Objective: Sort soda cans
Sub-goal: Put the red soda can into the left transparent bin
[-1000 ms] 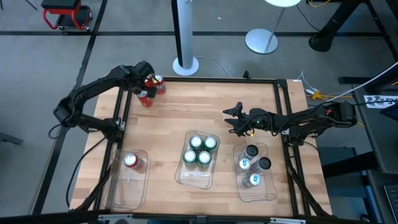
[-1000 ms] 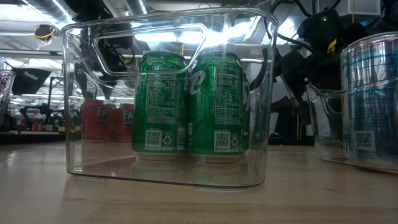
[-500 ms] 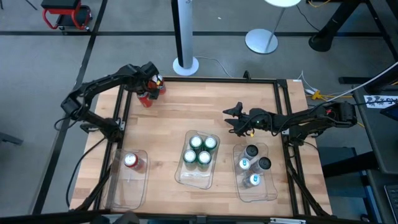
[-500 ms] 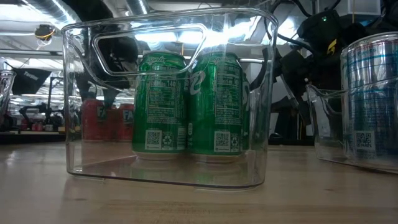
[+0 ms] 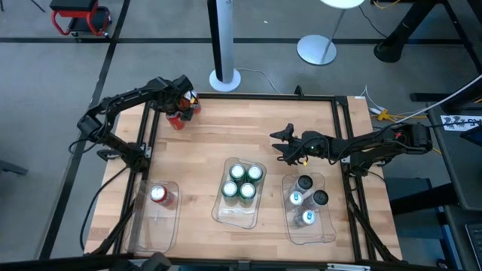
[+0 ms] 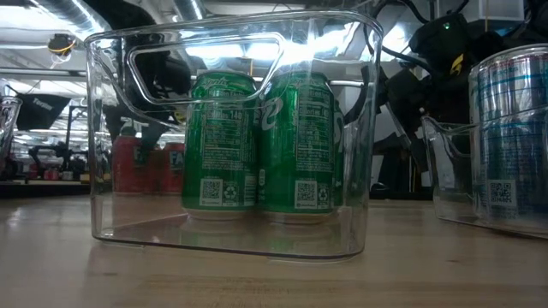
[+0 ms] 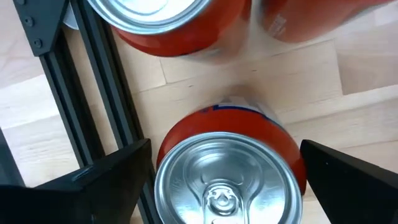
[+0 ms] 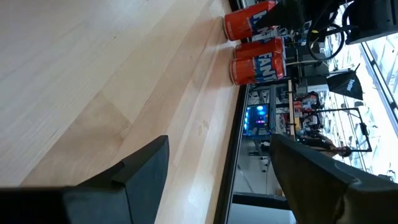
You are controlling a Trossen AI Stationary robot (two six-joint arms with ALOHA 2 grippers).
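The wooden counter (image 5: 211, 143) carries three clear plastic trays in a row along its near side. The middle tray (image 5: 224, 212) holds four green cans (image 5: 242, 181) packed together; in the low view two of them (image 6: 257, 141) stand upright, touching, behind the tray's clear wall (image 6: 111, 154). The right tray (image 5: 330, 229) holds four silver-grey cans (image 5: 305, 199), one of which shows at the low view's right edge (image 6: 514, 137). The left tray (image 5: 154, 233) holds a single red can (image 5: 158, 195) at its far end.

The left arm reaches to the far left corner of the counter, where the remaining red cans (image 5: 181, 109) stand close together beside the dark frame rail (image 5: 147, 128). The left claw (image 5: 178, 102) is over that group; in its wrist view the fingers (image 7: 106, 171) are spread, one on each side of an upright red can (image 7: 227, 168) whose silver top faces the camera, with almost no gap between fingers and can. Two more red cans (image 7: 180, 25) stand just beyond it.

The right arm waits over the right half of the counter, its claw (image 5: 286, 143) just beyond the right tray. In its wrist view the fingers (image 8: 140, 171) are spread with nothing between them, and three red cans (image 8: 258, 46) show far across the counter.
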